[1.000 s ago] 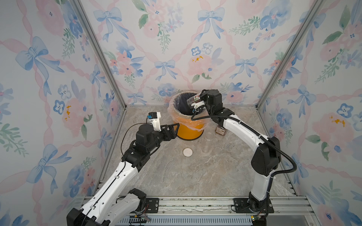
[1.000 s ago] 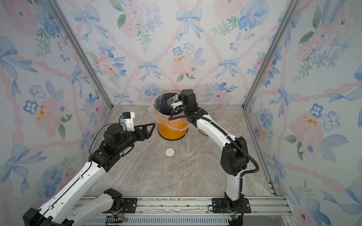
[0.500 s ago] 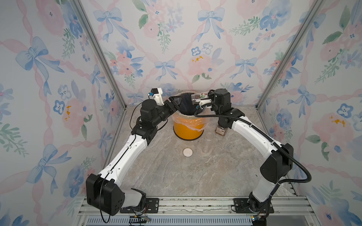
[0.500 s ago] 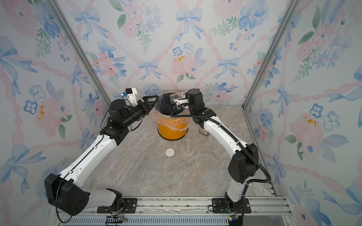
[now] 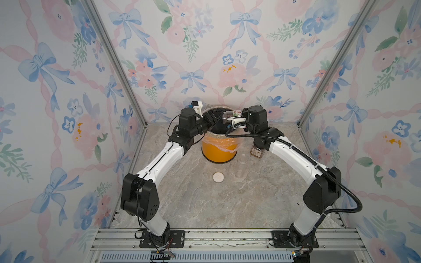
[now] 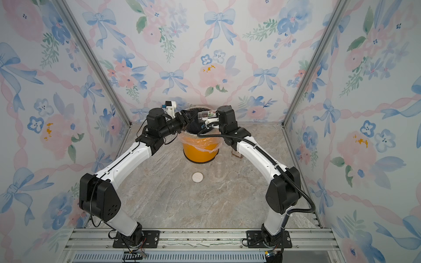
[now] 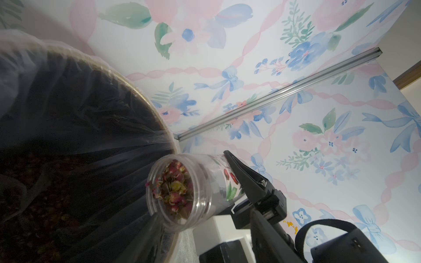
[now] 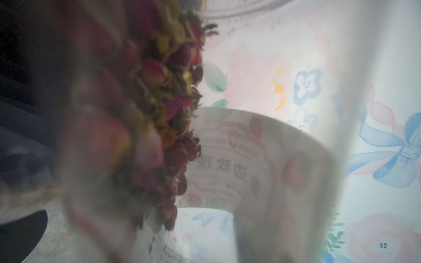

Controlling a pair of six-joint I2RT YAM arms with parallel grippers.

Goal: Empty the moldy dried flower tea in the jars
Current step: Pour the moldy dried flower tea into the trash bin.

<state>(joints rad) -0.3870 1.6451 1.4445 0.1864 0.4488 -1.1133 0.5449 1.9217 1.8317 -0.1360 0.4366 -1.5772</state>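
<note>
The right gripper (image 6: 207, 117) is clamped on the round clear plastic jar (image 7: 205, 182) with a floral label, tipped on its side over the plastic-lined orange bin (image 5: 218, 152), with reddish dried flower tea (image 7: 175, 189) crowding its open mouth, while the left gripper (image 5: 214, 116), jaws apart and empty, hangs just beside that mouth.

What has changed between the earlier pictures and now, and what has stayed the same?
The left claw rose from beside the orange bin to its rim and now faces the mouth of the jar, jaws open. The right claw keeps the jar gripped over the bin, shifted slightly. The bin and the white lid did not move.
</note>
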